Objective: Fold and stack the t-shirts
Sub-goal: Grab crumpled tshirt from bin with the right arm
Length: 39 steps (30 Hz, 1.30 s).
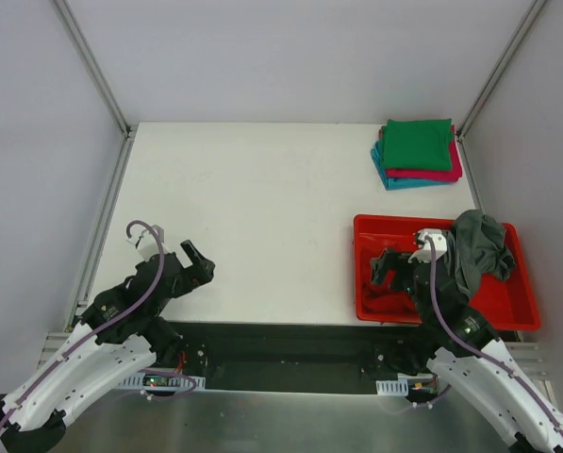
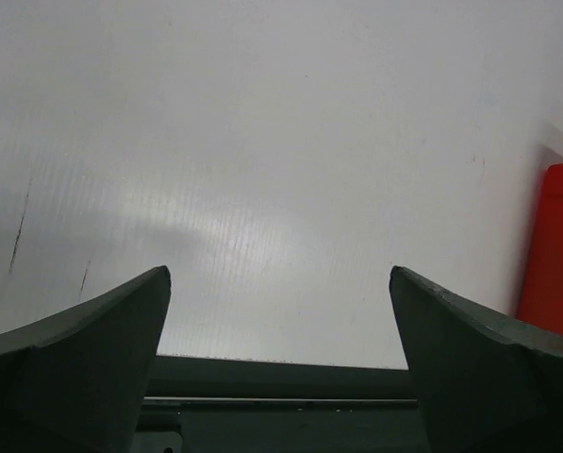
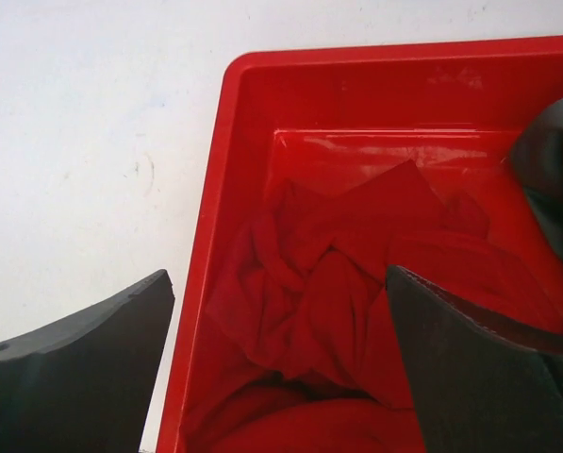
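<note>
A crumpled bright red t-shirt [image 3: 347,274] lies in the left part of the red plastic tray [image 1: 366,226]; it also shows in the top view [image 1: 383,300]. A dark grey t-shirt [image 1: 479,247] is heaped in the tray's right half and over its far rim. Green [image 1: 416,144], magenta [image 1: 448,172] and teal [image 1: 394,181] t-shirts lie folded in a stack at the far right. My right gripper [image 1: 387,264] is open above the red t-shirt, straddling the tray's left wall [image 3: 206,283]. My left gripper [image 1: 198,260] is open and empty over the bare table [image 2: 262,170].
The tray's corner shows at the right edge of the left wrist view [image 2: 554,255]. The table's near edge [image 2: 281,363] is just under the left gripper. Metal frame posts [image 1: 92,66] stand at the table's far corners.
</note>
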Each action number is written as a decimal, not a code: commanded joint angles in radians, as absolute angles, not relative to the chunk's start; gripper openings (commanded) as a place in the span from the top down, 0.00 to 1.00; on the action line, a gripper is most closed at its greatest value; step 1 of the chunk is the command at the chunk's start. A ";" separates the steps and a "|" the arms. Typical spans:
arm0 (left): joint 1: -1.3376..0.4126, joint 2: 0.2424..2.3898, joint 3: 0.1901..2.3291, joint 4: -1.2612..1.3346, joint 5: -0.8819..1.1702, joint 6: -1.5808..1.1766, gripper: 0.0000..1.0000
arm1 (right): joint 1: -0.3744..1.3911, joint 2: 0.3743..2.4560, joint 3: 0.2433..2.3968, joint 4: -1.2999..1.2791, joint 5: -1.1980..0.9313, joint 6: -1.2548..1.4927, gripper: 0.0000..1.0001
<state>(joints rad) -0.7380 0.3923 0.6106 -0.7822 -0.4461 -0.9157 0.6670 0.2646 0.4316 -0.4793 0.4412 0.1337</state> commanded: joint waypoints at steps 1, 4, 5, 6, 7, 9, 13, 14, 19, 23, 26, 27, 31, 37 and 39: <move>-0.732 0.390 0.604 -0.775 -0.436 -0.916 0.01 | 0.666 0.311 0.466 -0.482 0.439 0.115 0.04; -0.732 0.387 0.589 -0.770 -0.443 -0.946 0.01 | 0.666 0.322 0.474 -0.497 0.488 0.172 0.04; -0.732 0.388 0.588 -0.770 -0.440 -0.953 0.01 | 0.666 0.321 0.471 -0.495 0.498 0.187 0.04; -0.732 0.388 0.584 -0.769 -0.437 -0.954 0.01 | 0.667 0.319 0.465 -0.494 0.509 0.201 0.04; -0.732 0.390 0.583 -0.769 -0.436 -0.954 0.01 | 0.666 0.316 0.460 -0.492 0.521 0.210 0.04; -0.732 0.393 0.580 -0.765 -0.428 -0.953 0.01 | 0.666 0.311 0.454 -0.492 0.534 0.216 0.04; -0.732 0.406 0.575 -0.747 -0.408 -0.942 0.01 | 0.667 0.321 0.456 -0.489 0.517 0.224 0.04; -0.732 0.408 0.574 -0.744 -0.405 -0.939 0.01 | 0.666 0.330 0.463 -0.505 0.538 0.260 0.04; -0.732 0.423 0.572 -0.718 -0.391 -0.913 0.01 | 0.660 0.440 0.538 -0.696 0.658 0.434 0.04; -0.732 0.430 0.572 -0.710 -0.383 -0.894 0.01 | 0.620 0.560 0.575 -0.747 0.605 0.454 0.04; -0.732 0.422 0.558 -0.706 -0.383 -0.899 0.01 | 0.568 0.653 0.581 -0.738 0.488 0.465 0.04; -0.732 0.419 0.554 -0.703 -0.383 -0.900 0.01 | 0.558 0.691 0.581 -0.736 0.459 0.472 0.04; -0.732 0.408 0.543 -0.699 -0.380 -0.897 0.01 | 0.474 0.820 0.543 -0.660 0.297 0.454 0.01; -0.732 0.393 0.535 -0.698 -0.394 -0.902 0.01 | 0.388 0.942 0.473 -0.488 0.127 0.436 0.36; -0.732 0.391 0.543 -0.698 -0.382 -0.891 0.01 | 0.384 0.934 0.468 -0.463 0.158 0.439 0.59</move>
